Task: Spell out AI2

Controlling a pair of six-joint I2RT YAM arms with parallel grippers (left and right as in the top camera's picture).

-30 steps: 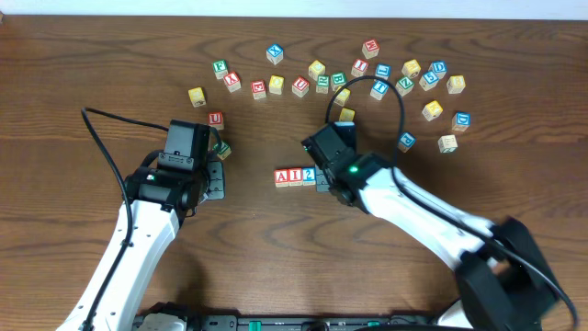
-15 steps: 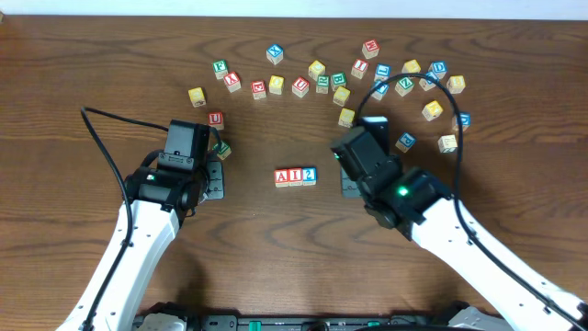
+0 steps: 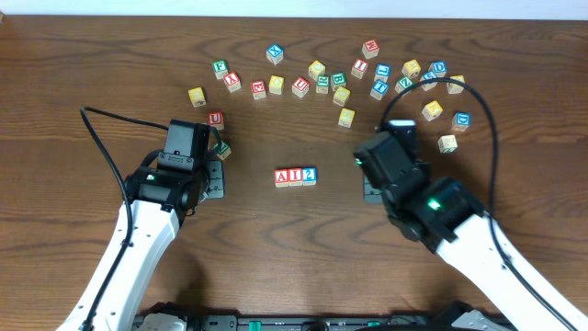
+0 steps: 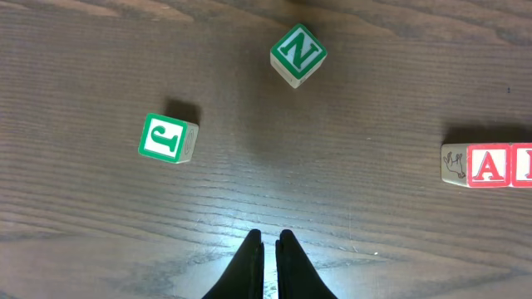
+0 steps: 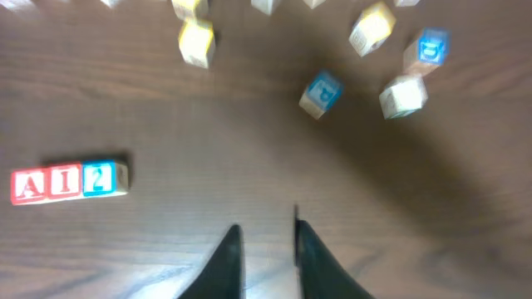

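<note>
Three blocks stand in a touching row at the table's middle: a red A (image 3: 282,176), a red I (image 3: 295,176) and a blue 2 (image 3: 309,175). The row also shows at the left of the right wrist view (image 5: 68,181), and the A at the right edge of the left wrist view (image 4: 489,165). My left gripper (image 4: 268,241) is shut and empty, left of the row. My right gripper (image 5: 266,231) is open and empty, to the right of the row and apart from it.
Many loose letter blocks lie scattered along the far side (image 3: 317,69). A green J block (image 4: 168,138) and a green N block (image 4: 298,55) lie ahead of the left gripper. A blue block (image 5: 321,91) and a pale block (image 5: 403,96) lie ahead of the right gripper.
My right arm has drawn back to the right, away from the blue 2 block, leaving the row standing. The left arm has not moved.
</note>
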